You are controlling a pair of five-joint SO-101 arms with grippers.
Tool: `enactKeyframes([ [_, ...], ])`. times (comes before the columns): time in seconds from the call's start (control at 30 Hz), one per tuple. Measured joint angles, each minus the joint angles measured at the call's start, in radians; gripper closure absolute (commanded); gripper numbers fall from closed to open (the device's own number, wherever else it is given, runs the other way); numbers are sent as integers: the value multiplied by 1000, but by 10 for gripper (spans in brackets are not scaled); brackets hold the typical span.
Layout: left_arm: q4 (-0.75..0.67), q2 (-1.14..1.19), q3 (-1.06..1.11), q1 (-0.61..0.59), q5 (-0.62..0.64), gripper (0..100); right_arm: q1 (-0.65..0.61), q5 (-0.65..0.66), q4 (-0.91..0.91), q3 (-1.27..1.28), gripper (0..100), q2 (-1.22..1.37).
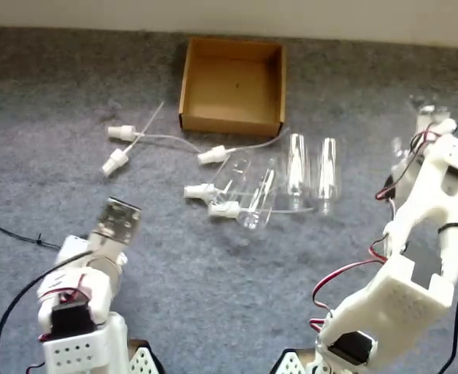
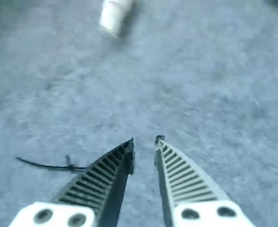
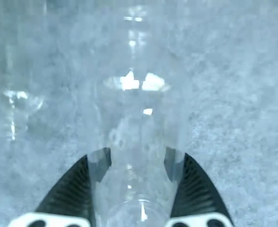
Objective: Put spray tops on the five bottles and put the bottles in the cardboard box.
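My right gripper (image 1: 425, 123) stands at the far right of the grey carpet, shut on a clear bottle (image 3: 136, 123) that runs out from between its fingers (image 3: 73, 189). Several more clear bottles (image 1: 295, 173) lie side by side in the middle, in front of the open cardboard box (image 1: 230, 123). White spray tops with thin tubes lie loose: two (image 1: 121, 132) at the left, one (image 1: 212, 156) by the box, two (image 1: 223, 209) against the bottles. My left gripper (image 1: 116, 222) (image 2: 143, 146) hovers low at the near left, slightly open and holding nothing, with a spray top (image 2: 114, 16) ahead of it.
A black cable tie (image 1: 34, 240) (image 2: 49, 165) lies on the carpet beside my left gripper. Another clear bottle (image 3: 16, 94) lies next to the held one. Bare carpet (image 1: 213, 288) stretches between the two arms at the front.
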Motion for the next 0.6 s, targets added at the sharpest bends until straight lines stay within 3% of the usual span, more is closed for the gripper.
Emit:
enactKeyframes([
  [0.13, -14, 118, -215, -84, 26, 846, -54, -107, 12, -41, 994, -153],
  [0.3, 32, 512, -586, -86, 35, 843, -178, -206, -44, 124, 994, -446],
  [0.47, 164, 1045, -1023, -75, 115, 843, -295, -272, -316, 557, 994, -720],
  [0.6, 247, 1416, -1335, -41, 285, 842, -334, -353, -608, 944, 994, -927],
])
